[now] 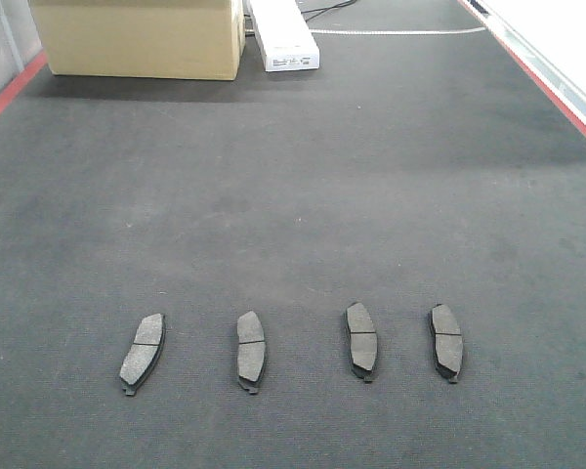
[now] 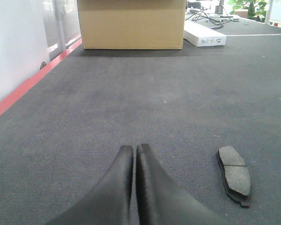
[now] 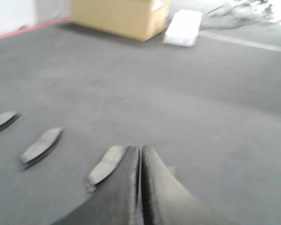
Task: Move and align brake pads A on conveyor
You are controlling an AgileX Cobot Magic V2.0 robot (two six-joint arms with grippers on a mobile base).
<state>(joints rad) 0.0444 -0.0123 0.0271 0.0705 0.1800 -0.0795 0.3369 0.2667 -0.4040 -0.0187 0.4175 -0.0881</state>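
Several dark grey brake pads A lie in a row across the near part of the charcoal conveyor [image 1: 303, 195], each lengthwise: the leftmost pad [image 1: 143, 354], tilted slightly, then a second pad [image 1: 251, 350], a third pad [image 1: 362, 340] and the rightmost pad [image 1: 447, 341]. Neither gripper shows in the front view. My left gripper [image 2: 135, 149] is shut and holds nothing, well above the belt, with one pad [image 2: 234, 174] lying apart to its right. My right gripper [image 3: 140, 149] is shut and holds nothing. A pad [image 3: 105, 166] lies just left of its fingers, and two more pads [image 3: 40, 145] [image 3: 2, 121] lie farther left. That view is blurred.
A cardboard box [image 1: 137, 37] and a long white box [image 1: 285, 39] stand at the far end of the belt, with cables behind them. Red edge strips run along the left side [image 1: 10, 90] and the right side [image 1: 566, 107].
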